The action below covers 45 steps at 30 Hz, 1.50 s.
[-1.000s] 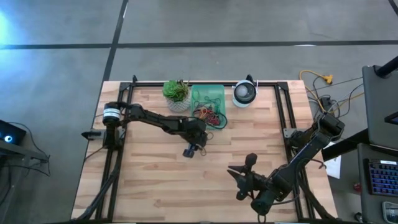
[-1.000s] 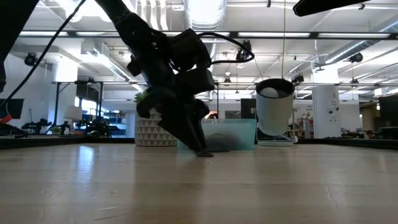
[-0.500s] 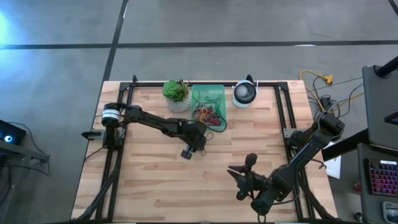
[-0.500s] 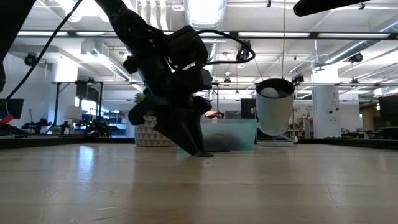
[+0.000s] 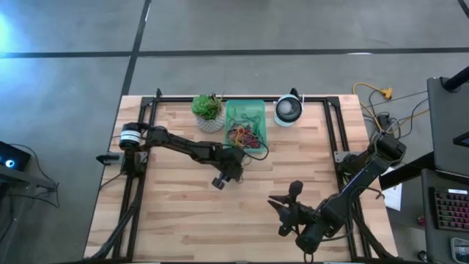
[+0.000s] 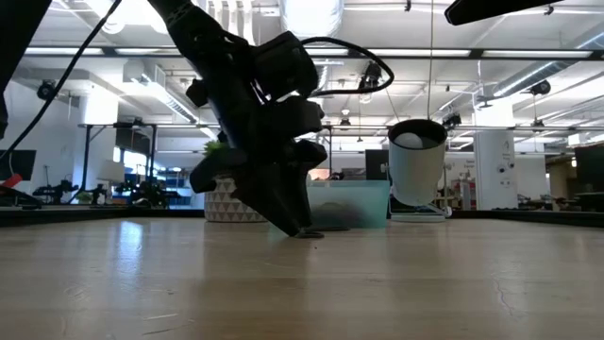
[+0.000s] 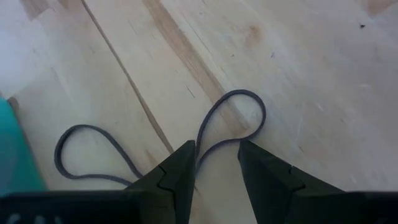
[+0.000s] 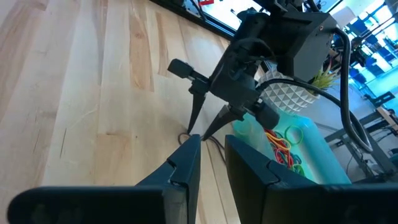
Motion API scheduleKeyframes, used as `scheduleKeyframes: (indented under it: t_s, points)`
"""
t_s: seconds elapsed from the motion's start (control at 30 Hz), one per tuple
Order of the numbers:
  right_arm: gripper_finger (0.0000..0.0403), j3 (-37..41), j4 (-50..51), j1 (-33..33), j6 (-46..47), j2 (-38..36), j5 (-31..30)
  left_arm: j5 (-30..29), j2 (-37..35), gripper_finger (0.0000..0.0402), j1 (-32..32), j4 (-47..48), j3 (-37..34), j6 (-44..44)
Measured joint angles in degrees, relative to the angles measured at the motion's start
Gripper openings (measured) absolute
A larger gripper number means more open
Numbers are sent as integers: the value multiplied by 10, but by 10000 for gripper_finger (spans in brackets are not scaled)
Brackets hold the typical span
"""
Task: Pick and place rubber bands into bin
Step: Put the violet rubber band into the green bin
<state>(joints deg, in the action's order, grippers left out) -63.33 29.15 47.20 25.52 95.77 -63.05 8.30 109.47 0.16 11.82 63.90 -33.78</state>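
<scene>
Pale wooden planks [image 5: 183, 213] fill the tabletop, and on them the left gripper [image 7: 216, 163] stands tip-down with its jaws parted, straddling a strand of a dark rubber band [image 7: 233, 121] lying flat, nothing clenched. At its one o'clock sits the bin [image 5: 245, 111], heaped with coloured rubber bands [image 5: 244, 135]. Well off at five o'clock, the right gripper [image 8: 211, 158] hovers slightly parted, empty.

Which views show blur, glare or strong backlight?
Low view: bright ceiling lights behind leave the left pincer a dark silhouette. Left wrist view: the translucent mint-green plastic bin at the edge is blurred, while the thin dark rubber band stays sharp. High view: a blue glare in the upper left corner.
</scene>
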Motion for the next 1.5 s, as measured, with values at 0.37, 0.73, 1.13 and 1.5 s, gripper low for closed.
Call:
scheduleKeyframes:
  t_s: [0.37, 0.73, 1.13, 1.5]
  points:
    - [68, 0, 0, 0, 0, 0, 0, -3, 0, 114, -18, 11, 3, -12]
    - [68, 0, -3, 0, -2, 0, 0, -24, 24, 114, -34, 53, 42, -23]
    - [68, 3, -6, -1, 0, 0, 0, -4, 210, 109, -32, 308, 271, 4]
    - [68, 9, -11, -1, 0, 0, 0, 9, 202, 6, -37, 310, 262, 5]
